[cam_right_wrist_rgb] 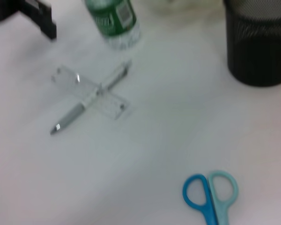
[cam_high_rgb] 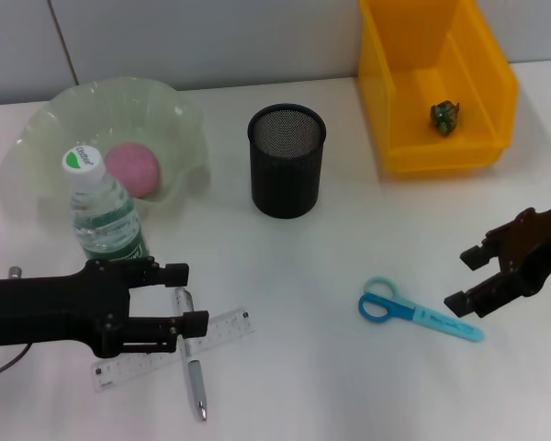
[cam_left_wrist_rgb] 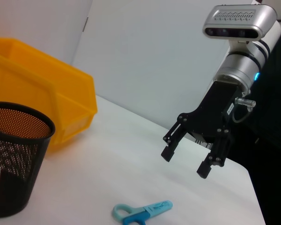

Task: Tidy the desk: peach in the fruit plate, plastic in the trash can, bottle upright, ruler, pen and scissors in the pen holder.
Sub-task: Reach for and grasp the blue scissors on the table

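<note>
Left pincer covers the middle of the ruler and the upper pen. Trash can is cut by the head view's top edge; the small dark item inside is too small to identify. Scissors blades leave the right wrist view's edge.
</note>
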Motion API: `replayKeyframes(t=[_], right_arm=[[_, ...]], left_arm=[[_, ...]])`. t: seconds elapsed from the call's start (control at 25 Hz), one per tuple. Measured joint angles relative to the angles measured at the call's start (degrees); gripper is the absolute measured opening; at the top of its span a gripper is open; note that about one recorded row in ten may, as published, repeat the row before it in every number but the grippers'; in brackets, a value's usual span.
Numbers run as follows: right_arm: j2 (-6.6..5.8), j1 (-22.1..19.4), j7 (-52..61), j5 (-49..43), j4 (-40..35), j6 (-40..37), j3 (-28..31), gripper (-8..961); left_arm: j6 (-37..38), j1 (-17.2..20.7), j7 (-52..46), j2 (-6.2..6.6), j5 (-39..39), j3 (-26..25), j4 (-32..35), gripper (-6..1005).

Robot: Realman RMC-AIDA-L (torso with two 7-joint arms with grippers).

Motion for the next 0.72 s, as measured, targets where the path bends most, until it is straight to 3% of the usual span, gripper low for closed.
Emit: replayKeyframes(t=[0.28,0.72], right_arm=[[0.28,3.9,0.8,-6.6,0.4,0.4,-5.5,808],[0.44,6.5,3.8,-8.5,4.3,5.7,-16.8,808]], left_arm=[[-0.2,0.0,-0.1,0.00,-0.3,-0.2,-0.1,814],[-0.4,0.0,0.0,0.00,-0.5,-0.3,-0.5,814]])
